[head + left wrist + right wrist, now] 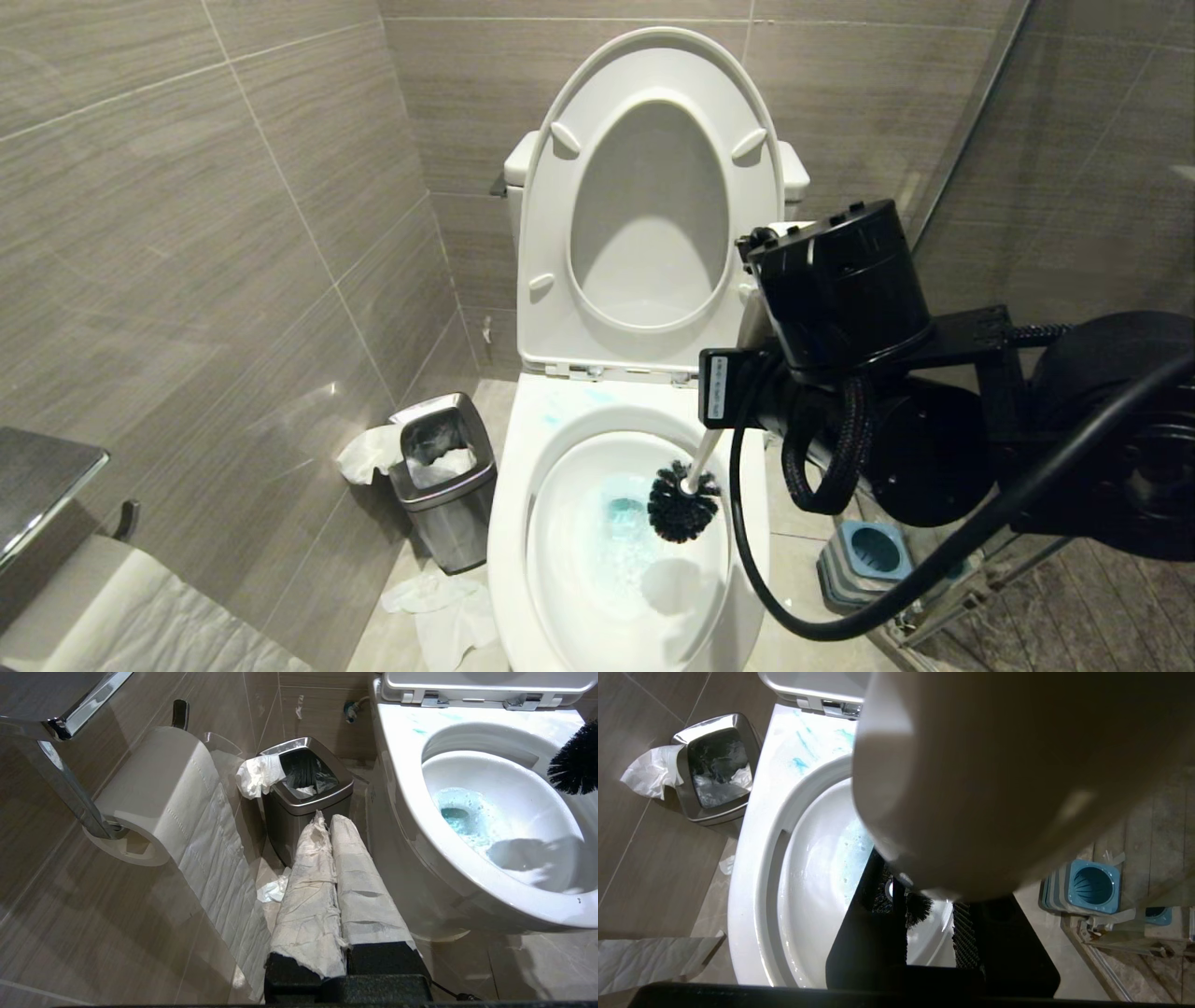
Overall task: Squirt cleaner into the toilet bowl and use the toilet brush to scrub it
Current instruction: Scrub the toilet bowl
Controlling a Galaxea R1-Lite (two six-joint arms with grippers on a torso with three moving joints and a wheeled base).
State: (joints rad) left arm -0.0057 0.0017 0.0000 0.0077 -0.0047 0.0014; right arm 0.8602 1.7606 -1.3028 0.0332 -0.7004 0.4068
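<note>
toilet brush (684,499) clamped by its handle in right gripper (924,933), bristles hanging inside toilet bowl (509,523) above teal cleaner (624,511): best lowered onto the glaze and swept around; left gripper (334,896) parked, fingers together.

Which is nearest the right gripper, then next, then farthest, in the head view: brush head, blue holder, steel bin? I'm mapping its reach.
From the right gripper:
1. Toilet brush head, just below it, inside the toilet bowl.
2. Blue holder, on the floor right of the bowl.
3. Steel bin, across the bowl, left side.
</note>
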